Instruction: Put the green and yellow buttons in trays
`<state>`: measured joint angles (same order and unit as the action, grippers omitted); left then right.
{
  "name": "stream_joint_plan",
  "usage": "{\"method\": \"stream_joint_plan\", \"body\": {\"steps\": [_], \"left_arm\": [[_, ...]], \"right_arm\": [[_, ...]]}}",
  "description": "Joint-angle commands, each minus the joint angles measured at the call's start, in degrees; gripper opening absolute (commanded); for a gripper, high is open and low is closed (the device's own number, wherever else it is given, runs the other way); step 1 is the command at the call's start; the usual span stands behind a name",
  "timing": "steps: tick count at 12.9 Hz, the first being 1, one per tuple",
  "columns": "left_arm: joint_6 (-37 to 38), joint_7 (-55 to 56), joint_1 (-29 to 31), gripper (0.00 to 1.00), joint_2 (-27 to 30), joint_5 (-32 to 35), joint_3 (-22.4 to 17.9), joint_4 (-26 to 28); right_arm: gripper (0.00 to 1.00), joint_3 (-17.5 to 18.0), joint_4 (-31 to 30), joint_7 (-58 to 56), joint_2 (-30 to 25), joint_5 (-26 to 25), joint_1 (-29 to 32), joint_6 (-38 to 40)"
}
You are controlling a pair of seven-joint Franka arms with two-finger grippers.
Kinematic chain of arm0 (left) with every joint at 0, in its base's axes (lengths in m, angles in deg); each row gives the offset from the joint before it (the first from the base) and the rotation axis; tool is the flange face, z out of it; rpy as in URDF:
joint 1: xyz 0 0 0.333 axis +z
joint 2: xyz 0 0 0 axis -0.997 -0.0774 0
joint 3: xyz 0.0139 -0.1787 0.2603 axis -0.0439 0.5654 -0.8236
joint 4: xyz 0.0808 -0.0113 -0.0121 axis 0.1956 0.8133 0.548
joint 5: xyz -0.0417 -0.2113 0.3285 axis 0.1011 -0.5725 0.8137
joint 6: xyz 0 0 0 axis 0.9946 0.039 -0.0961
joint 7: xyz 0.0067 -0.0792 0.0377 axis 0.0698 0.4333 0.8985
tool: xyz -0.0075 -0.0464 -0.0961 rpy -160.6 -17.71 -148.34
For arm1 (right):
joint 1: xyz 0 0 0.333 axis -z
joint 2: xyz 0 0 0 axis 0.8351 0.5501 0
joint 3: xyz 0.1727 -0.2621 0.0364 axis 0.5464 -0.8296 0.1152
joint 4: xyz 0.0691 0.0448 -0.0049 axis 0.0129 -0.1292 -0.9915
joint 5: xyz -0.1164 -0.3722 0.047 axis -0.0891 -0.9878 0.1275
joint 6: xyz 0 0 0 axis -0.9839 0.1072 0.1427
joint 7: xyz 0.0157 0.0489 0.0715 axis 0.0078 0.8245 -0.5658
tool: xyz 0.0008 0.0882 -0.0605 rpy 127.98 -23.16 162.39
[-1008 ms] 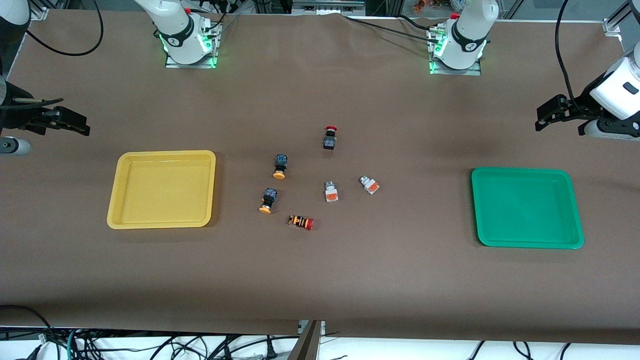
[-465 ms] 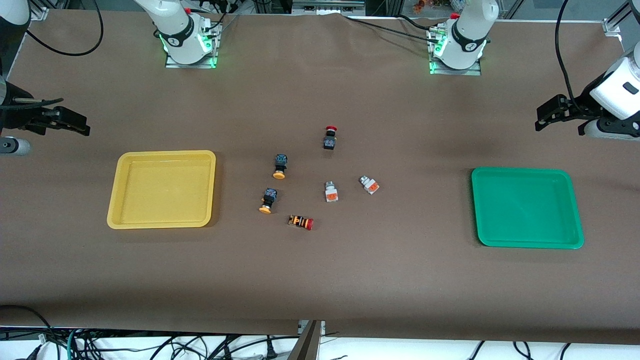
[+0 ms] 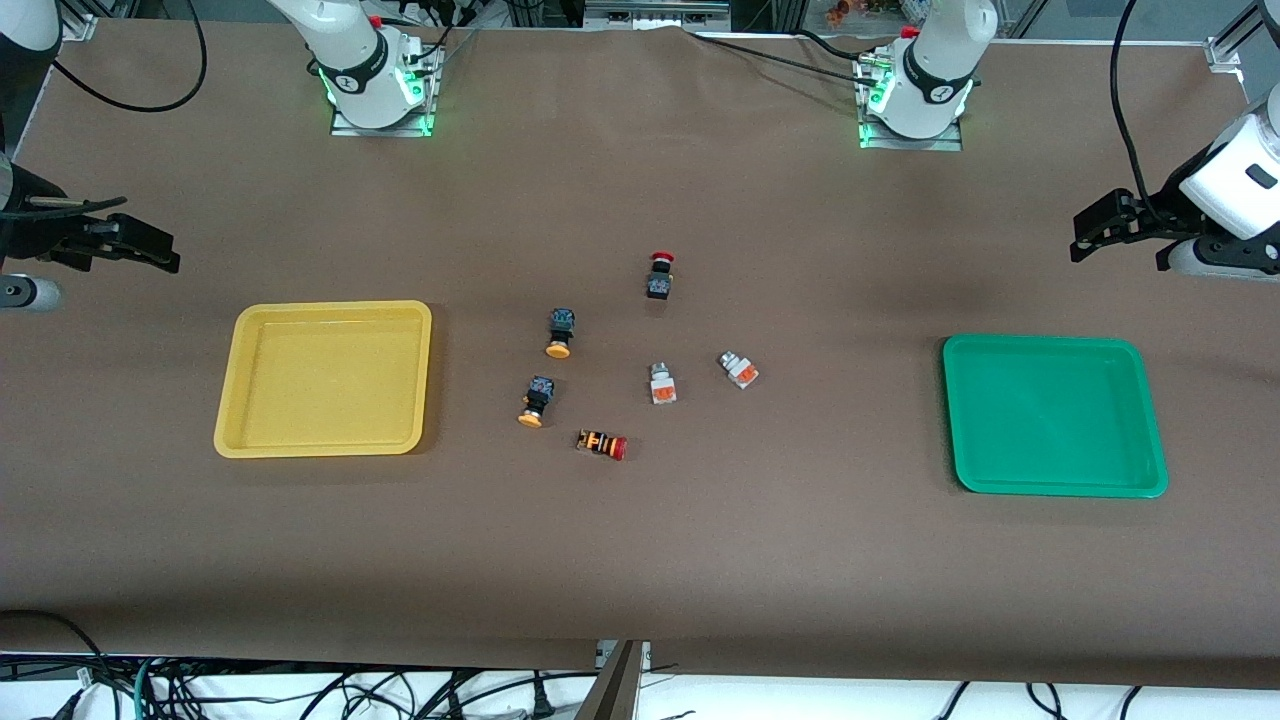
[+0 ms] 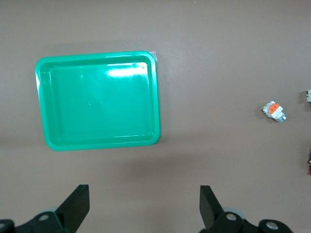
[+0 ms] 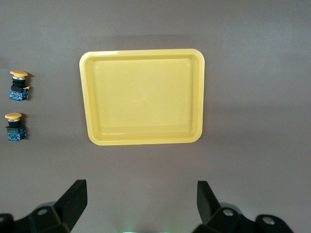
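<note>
The bench (image 3: 640, 560) carried a brown covering, and all task items lay on it. The green tray (image 3: 1055, 416) sat toward the left arm's end and the yellow tray (image 3: 325, 379) toward the right arm's end; both were shallow rectangles with rounded corners and raised rims, and both held nothing. The left pincer (image 3: 1085, 232) hung over bare bench near the left arm's end, farther from the front camera than the green tray, with its fingers (image 4: 77, 208) spread wide and nothing between them. The right pincer (image 3: 165, 255) hung over bare bench near the right arm's end, likewise spread wide and holding nothing. The buttons lay clustered between the trays, well apart from both. Two black-bodied buttons with yellow-orange caps lay on their sides, one (image 3: 560, 333) farther from the front camera than the other (image 3: 535, 401). Two white-bodied buttons with orange marks lay toward the green tray from these: one (image 3: 661, 384) at the cluster's middle, one (image 3: 739, 370) beside it. A black switch with a red cap (image 3: 660, 275) lay farthest from the front camera, and an orange-striped piece with a red cap (image 3: 602, 444) lay nearest. No item touched another. In the left wrist view, further pieces at the frame edge were cut off.
</note>
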<state>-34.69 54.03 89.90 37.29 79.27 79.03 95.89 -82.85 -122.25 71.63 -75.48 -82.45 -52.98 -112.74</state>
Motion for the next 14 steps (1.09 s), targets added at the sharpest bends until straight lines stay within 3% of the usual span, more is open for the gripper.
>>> {"method": "stream_joint_plan", "body": {"steps": [1,10,14], "left_arm": [[1.47,-1.06,0.05,1.00,-0.72,-0.23,0.07,-1.77],[1.38,-0.96,0.40,1.00,-0.98,-0.24,-0.02,-1.77],[2.52,-0.88,0.76,1.00,-4.49,-0.93,-0.19,-1.77]], "right_arm": [[1.00,0.26,1.22,-0.43,0.53,0.98,0.49,0.11],[1.00,0.61,0.86,-0.43,4.83,0.98,-0.13,0.29],[1.00,0.96,0.78,-0.34,7.82,1.15,-1.35,-0.33]]}}
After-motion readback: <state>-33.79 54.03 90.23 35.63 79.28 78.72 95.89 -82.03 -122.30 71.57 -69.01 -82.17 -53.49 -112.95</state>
